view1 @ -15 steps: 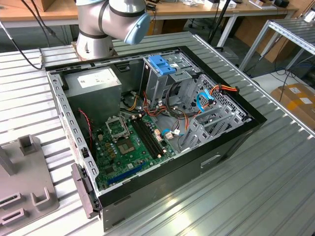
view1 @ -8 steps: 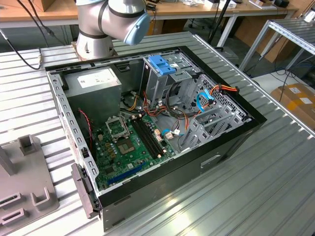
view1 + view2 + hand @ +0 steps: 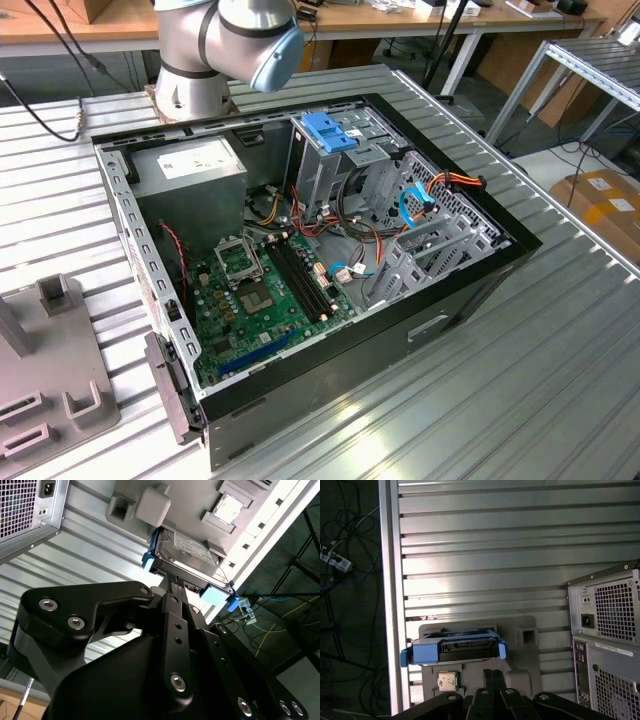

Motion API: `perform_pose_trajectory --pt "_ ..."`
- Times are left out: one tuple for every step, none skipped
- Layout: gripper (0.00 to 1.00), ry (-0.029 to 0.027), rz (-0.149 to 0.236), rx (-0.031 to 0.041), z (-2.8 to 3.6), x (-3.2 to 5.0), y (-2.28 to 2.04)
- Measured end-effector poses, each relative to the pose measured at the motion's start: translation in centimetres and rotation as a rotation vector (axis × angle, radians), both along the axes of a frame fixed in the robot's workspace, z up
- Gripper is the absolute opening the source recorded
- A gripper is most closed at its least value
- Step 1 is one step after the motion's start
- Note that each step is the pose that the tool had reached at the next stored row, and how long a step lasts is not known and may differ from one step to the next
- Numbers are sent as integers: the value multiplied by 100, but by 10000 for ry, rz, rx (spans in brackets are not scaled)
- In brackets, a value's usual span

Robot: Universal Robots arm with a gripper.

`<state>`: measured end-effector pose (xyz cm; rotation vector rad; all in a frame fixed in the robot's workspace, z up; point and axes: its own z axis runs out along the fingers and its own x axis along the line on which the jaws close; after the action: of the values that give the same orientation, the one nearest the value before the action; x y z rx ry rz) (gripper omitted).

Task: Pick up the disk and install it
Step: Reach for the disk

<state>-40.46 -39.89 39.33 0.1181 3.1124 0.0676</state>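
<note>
The disk (image 3: 192, 552) is a flat drive with a white label and blue plastic rails. It lies on a grey holder plate (image 3: 125, 495) on the ribbed metal table, in both wrist views. From the first wrist view I see its connector edge (image 3: 465, 649) between the blue rails. My gripper (image 3: 174, 577) is shut, its black fingers together with nothing between them. The tips point at the disk's near edge and are still well above it (image 3: 493, 672). The open computer case (image 3: 300, 250) lies on the table in the exterior view.
A small square chip (image 3: 446, 681) sits on the holder plate beside the disk. The case's rear panel with fan grilles (image 3: 610, 630) stands close by. The table edge (image 3: 390, 605) drops off to cables on the floor. Inside the case are a blue drive bracket (image 3: 325, 130) and the motherboard (image 3: 260, 290).
</note>
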Motion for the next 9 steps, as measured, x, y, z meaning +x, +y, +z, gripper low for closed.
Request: perform_pose_trajectory --pt "11 1 1 0 0 -24 0" --pt "11 0 1 0 0 -36 0" --pt "11 1 1 0 0 -49 0" --pt "11 1 0 -1 1 -69 0" --pt "11 1 0 0 0 -80 0" --pt "11 0 1 0 0 -103 0" --pt "11 1 1 -1 1 -124 0" --pt "11 1 1 0 1 -138 0" --pt "11 1 1 0 0 -149 0"
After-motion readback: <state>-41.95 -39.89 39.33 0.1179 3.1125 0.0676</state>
